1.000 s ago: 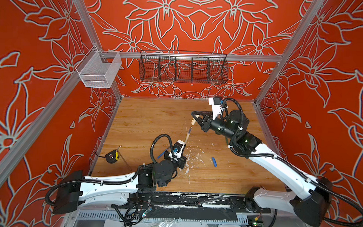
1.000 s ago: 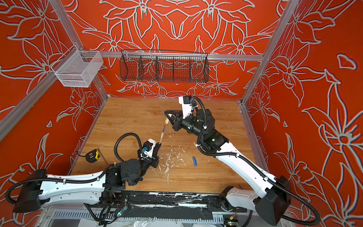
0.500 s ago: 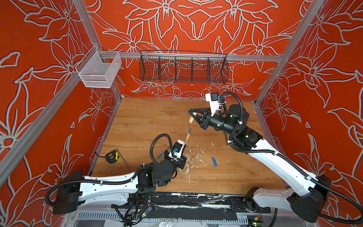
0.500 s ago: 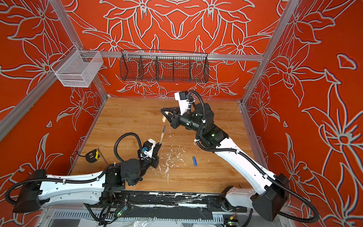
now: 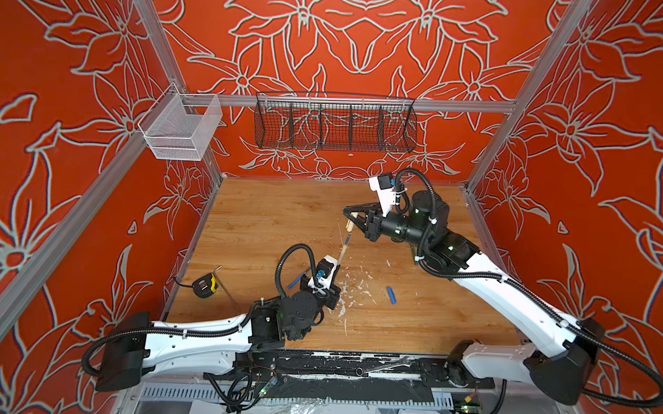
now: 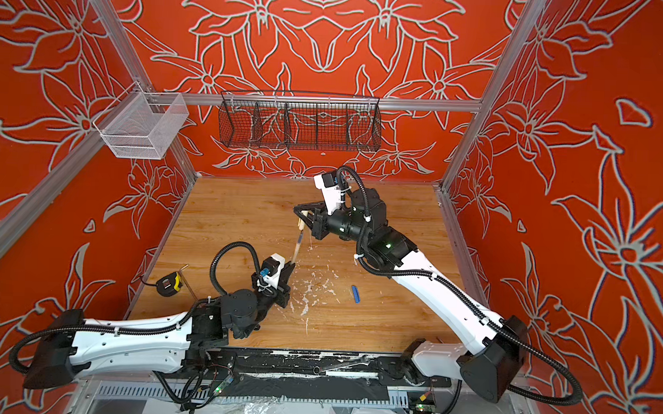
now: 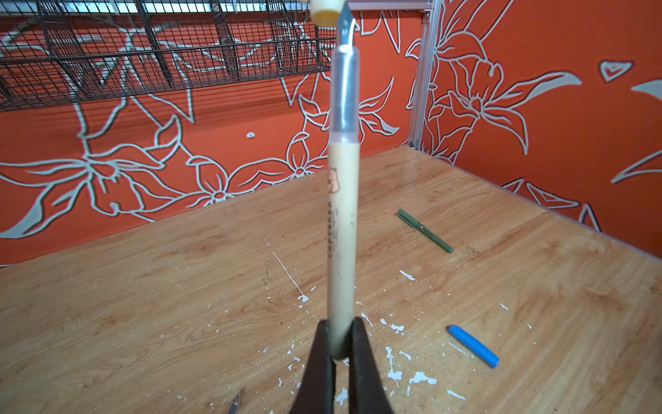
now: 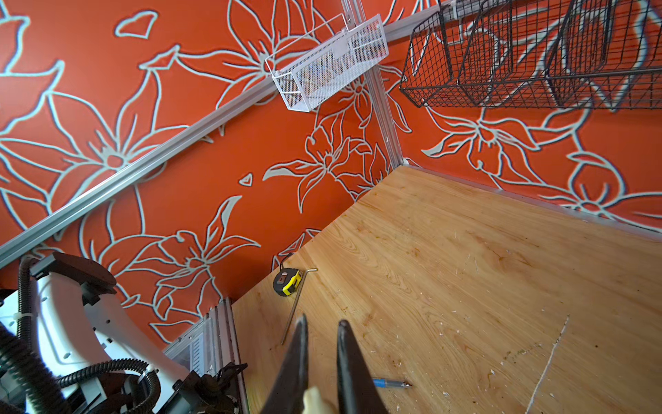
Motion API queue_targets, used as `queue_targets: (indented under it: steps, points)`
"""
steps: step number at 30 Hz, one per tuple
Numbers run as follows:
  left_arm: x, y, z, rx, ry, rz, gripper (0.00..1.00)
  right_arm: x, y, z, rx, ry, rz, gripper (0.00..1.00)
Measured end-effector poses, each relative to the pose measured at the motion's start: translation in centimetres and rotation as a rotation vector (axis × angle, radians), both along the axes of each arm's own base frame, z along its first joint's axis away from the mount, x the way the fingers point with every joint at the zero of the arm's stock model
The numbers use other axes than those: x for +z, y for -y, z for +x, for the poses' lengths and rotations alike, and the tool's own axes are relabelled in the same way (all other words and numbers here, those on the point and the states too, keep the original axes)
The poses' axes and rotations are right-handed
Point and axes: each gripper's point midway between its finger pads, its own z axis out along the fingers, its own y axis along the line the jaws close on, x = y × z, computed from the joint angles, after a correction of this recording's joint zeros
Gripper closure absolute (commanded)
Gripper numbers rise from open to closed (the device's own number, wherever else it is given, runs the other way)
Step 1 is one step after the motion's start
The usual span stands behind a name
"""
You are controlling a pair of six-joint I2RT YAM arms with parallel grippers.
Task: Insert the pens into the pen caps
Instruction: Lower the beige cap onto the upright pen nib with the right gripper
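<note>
Red floral walls (image 5: 611, 92), wood flr (image 5: 276, 213), blk basket (image 5: 334, 126).

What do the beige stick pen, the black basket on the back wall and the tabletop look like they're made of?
Beige stick pen: probably plastic, matte barrel with printed lettering; the section by the tip is see-through.
Black wire basket: metal wire, likely coated, judging by its thin rigid grid.
Tabletop: wood or wood-look laminate, showing grain lines; which cannot be told.

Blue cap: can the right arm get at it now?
Likely yes for reach: the blue cap lies in the open, nothing over it. But the right hand is shut on the beige cap, so it can't grasp yet.
</note>
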Motion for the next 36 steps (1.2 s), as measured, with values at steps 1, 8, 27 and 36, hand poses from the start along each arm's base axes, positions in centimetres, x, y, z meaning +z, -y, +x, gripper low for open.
queue_targets:
  steps: [1,8,27,36]
  points:
    - [0.0,0.0,0.0,-0.001,0.000,-0.003,1.00,0.0,0.0,0.0,0.000,0.000,-0.004,0.96]
    - [0.3,-0.1,-0.1,-0.003,-0.001,-0.017,1.00,0.8,0.7,-0.4,-0.015,0.027,-0.001,0.96]
    - [0.2,0.0,-0.1,-0.010,-0.005,-0.016,1.00,1.4,0.7,-0.7,-0.004,0.035,0.015,0.96]
    - [0.2,-0.5,0.4,0.009,-0.007,-0.019,1.00,0.9,0.4,-0.5,0.000,0.010,0.015,0.96]
